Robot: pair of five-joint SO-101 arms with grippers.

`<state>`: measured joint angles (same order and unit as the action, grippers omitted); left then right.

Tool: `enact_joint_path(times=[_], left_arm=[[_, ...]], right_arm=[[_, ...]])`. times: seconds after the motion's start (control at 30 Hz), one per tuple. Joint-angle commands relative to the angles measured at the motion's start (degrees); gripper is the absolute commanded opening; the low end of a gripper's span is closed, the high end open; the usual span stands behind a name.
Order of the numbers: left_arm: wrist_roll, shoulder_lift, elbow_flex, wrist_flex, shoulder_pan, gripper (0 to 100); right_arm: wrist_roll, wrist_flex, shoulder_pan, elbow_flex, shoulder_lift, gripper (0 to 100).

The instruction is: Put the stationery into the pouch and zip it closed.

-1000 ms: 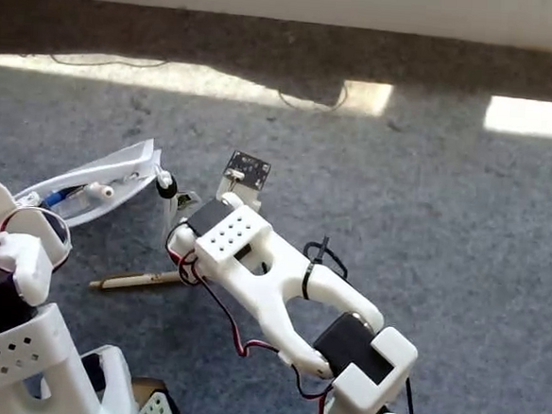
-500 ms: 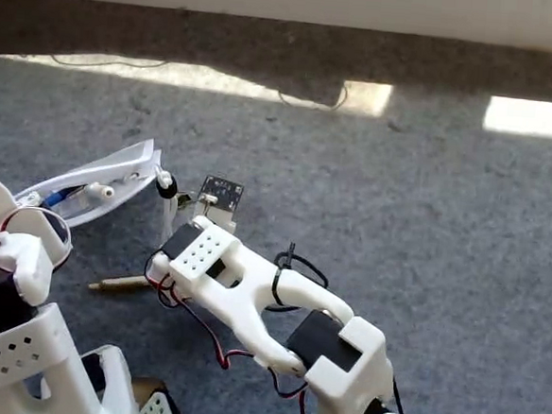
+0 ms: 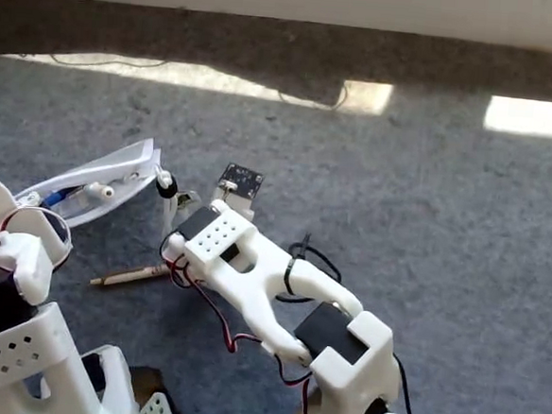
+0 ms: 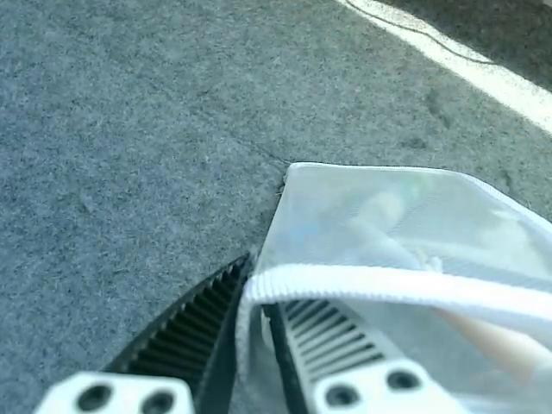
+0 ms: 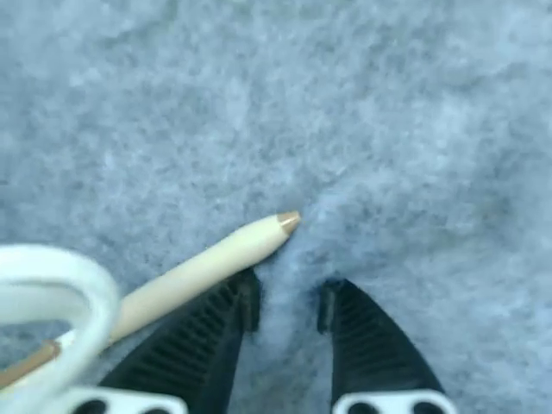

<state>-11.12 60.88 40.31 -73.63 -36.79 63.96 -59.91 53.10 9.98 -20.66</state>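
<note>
High view: fixed, above and behind both arms, facing down and forward over the carpet (image 3: 445,228); wide coverage.
Left wrist view: faces along the left gripper (image 4: 259,289) toward the carpet; very near the pouch (image 4: 405,224).
Right wrist view: faces down past the right gripper (image 5: 291,289); very near the pen (image 5: 216,259).
Shared: the high view also covers pouch (image 3: 97,190) and pen (image 3: 134,275).

Left pincer (image 4: 259,289) clamped shut; right pincer (image 5: 291,291) stretched low, jaws slightly parted.

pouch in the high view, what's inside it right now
Through the pouch wall: a blue item and a white capped piece. Its end under the left arm is covered. The pen lies outside, on the carpet.
</note>
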Motion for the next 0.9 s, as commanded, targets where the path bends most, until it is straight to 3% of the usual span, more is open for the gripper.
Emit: enact_joint_path(times=[0.0,0.2,0.43,0.87], left_arm=[[-0.4,0.5,-0.1,1.0,-0.7,1],[-0.4,0.5,-0.1,1.0,-0.7,1],[-0.4,0.5,-0.1,1.0,-0.7,1],[-0.4,0.5,-0.1,1.2,-0.7,1]], right_arm=[[0.1,1.4,-1.2,-2.8,-0.3,4.2],[-3.6,-3.6,-2.8,-5.3,0.1,4.2],[-4.7,-19.5,-2.8,-19.0,0.0,4.6],[-10.0,-23.2,-2.6,-22.8,0.0,4.6]])
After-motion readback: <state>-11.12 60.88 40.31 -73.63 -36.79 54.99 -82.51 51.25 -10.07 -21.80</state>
